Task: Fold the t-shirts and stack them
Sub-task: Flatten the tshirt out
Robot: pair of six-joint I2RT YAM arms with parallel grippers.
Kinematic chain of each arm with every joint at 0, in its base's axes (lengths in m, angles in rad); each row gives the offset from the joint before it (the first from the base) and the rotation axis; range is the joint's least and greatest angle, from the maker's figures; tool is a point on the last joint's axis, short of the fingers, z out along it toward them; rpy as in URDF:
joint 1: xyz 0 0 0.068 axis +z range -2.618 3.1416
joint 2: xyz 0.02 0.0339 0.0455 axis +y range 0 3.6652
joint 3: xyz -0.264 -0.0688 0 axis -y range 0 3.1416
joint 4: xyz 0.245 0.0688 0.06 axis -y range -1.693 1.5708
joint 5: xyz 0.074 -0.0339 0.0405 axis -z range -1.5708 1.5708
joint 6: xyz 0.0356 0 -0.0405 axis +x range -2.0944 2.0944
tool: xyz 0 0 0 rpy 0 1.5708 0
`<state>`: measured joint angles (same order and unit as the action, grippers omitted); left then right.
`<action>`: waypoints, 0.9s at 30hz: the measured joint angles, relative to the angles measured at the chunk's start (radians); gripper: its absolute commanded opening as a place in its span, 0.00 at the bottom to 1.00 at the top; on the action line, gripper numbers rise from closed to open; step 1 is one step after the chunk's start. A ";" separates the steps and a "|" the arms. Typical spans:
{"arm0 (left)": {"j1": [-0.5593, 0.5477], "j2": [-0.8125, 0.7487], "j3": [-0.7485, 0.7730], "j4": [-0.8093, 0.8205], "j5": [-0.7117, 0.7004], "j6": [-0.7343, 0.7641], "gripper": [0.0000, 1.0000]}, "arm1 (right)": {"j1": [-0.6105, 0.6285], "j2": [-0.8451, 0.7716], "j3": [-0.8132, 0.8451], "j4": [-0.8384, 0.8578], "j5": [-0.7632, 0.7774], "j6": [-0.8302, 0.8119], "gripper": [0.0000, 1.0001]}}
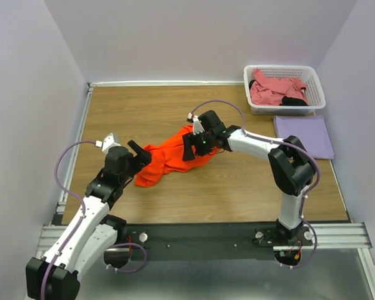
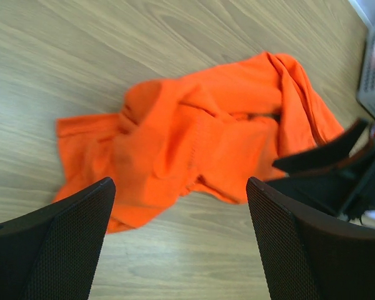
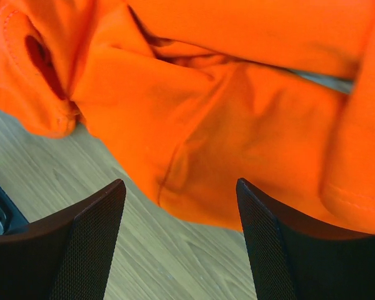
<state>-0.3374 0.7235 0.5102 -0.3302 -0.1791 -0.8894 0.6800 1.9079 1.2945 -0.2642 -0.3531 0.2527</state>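
Overhead alone shows basket (image 1: pixel 281 67) — left gripper (image 2: pixel 180 187), right gripper (image 3: pixel 181 187) gape by orange shirt (image 2: pixel 200 125).

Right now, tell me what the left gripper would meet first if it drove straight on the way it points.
The left gripper would likely meet the orange t-shirt first, crumpled on the table just ahead of its open fingers; depth is unclear.
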 measured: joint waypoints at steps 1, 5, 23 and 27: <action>0.022 -0.001 -0.002 -0.001 -0.003 0.000 0.91 | 0.003 0.006 0.006 -0.001 -0.004 -0.001 0.78; 0.100 0.013 -0.002 0.011 -0.003 0.019 0.91 | 0.020 0.034 0.024 0.000 -0.012 -0.001 0.78; 0.179 0.070 -0.003 0.044 0.033 0.125 0.91 | 0.035 -0.124 -0.039 -0.121 0.034 -0.001 0.00; 0.179 0.081 0.006 0.050 0.034 0.143 0.91 | 0.035 -0.375 -0.142 -0.191 0.049 0.018 0.01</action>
<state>-0.1589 0.8047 0.5167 -0.2802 -0.1448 -0.7464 0.7147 1.5330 1.1530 -0.4553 -0.3042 0.2710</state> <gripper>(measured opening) 0.910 0.010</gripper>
